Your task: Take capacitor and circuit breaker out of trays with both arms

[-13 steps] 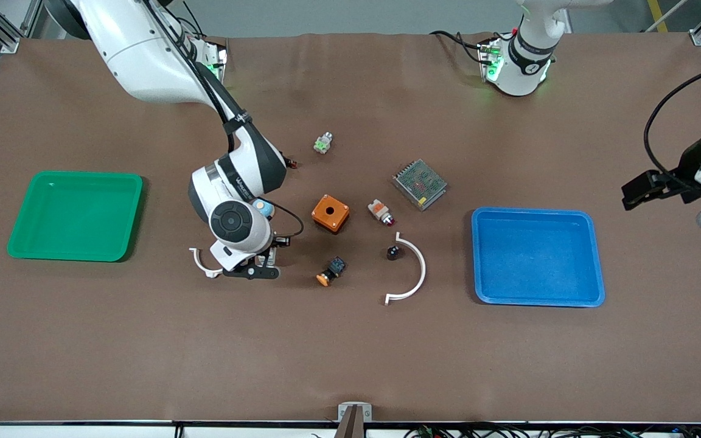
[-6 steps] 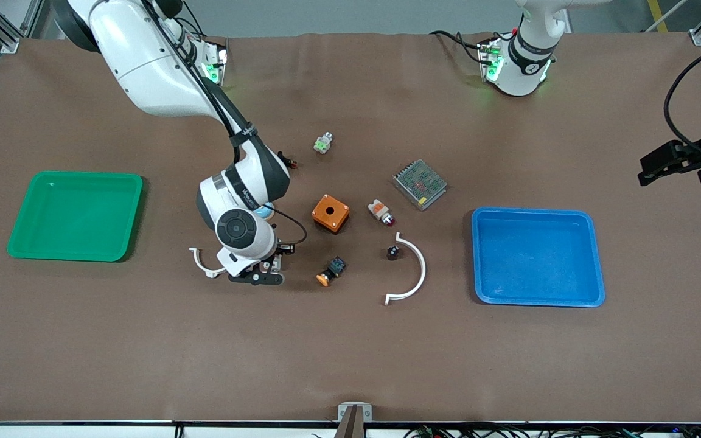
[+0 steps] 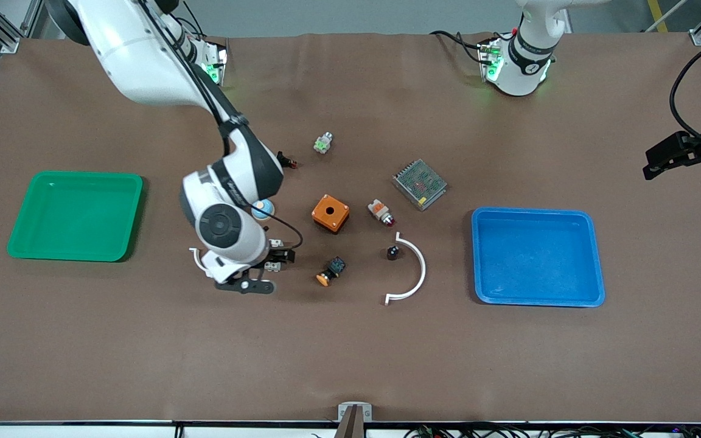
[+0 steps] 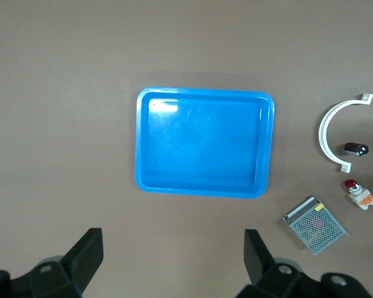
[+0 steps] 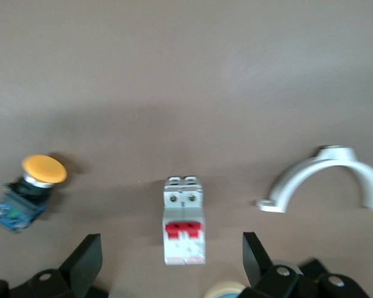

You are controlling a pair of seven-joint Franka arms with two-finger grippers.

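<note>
The breaker (image 5: 184,220), a white-grey block with red levers, lies flat on the brown table; it also shows in the front view (image 3: 274,264). My right gripper (image 5: 172,249) hovers over it, open, one finger on each side and neither touching it; it also shows in the front view (image 3: 265,267). The capacitor (image 3: 393,252), a tiny black cylinder, lies inside the curve of a large white clamp (image 3: 414,274); it also shows in the left wrist view (image 4: 355,149). My left gripper (image 3: 670,155) is high over the table's edge at the left arm's end, open and empty (image 4: 173,248).
A blue tray (image 3: 594,261) lies toward the left arm's end, a green tray (image 3: 76,176) toward the right arm's. An orange box (image 3: 330,213), an orange-capped button (image 3: 330,272), a white-and-orange part (image 3: 381,212), a mesh box (image 3: 420,184) and a small white clamp (image 3: 199,260) lie mid-table.
My right gripper has opened fully and risen slightly, and the breaker now shows beside it. My left gripper has drawn back and up toward the table's edge.
</note>
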